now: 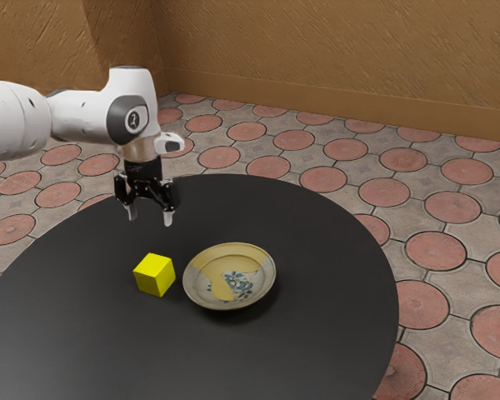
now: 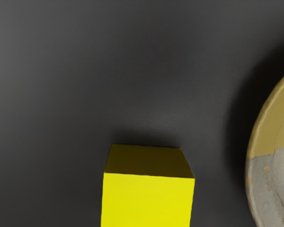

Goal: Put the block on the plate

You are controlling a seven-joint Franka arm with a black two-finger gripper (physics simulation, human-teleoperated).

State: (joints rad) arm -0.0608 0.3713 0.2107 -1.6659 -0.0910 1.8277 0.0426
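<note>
Above the black table, my gripper (image 1: 151, 218) hangs with its two fingers apart and nothing between them. The yellow block (image 1: 154, 275) rests on the table below the gripper, a short gap from the plate. The shallow patterned plate (image 1: 230, 277) lies on the exterior view's right of the block. In the wrist view the block (image 2: 146, 201) shows its bright top and a darker side, cut off by the lower edge. Part of the plate (image 2: 270, 137) appears beside it, with bare table between them.
The round black table (image 1: 317, 350) has a curved edge, with a tiled floor (image 1: 437, 250) beyond it. A brown wall (image 1: 333, 50) stands behind.
</note>
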